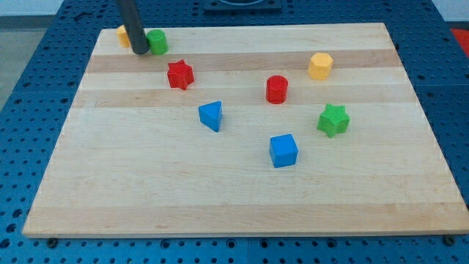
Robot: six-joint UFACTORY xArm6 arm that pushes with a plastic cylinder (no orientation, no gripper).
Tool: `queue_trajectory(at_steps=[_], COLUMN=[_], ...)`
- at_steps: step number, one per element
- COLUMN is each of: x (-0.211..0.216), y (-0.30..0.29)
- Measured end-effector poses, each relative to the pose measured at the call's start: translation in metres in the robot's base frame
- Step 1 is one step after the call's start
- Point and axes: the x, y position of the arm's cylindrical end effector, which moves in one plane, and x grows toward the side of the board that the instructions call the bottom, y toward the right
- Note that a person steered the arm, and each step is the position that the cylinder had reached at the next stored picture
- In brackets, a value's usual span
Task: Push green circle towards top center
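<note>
Near the board's (242,213) top-left corner sits the green circle (158,41), far from top center, so most pushing seems left. My tip (140,51) touches its left side, grasping nothing. A yellow block (122,34) lies beyond my tip.

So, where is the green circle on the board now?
The green circle sits near the board's top-left corner, right beside my tip, which is on its left. A yellow block lies just beyond the rod, and the red star is below-right.
</note>
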Motion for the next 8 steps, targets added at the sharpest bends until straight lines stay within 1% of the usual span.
queue_trajectory(at_steps=[1, 2, 3, 4, 5, 6, 7, 8], x=[-0.014, -0.028, -0.053, -0.054, -0.045, -0.025, -0.005, -0.005], y=[0.038, 0.027, 0.017, 0.039, 0.059, 0.092, 0.140, 0.145])
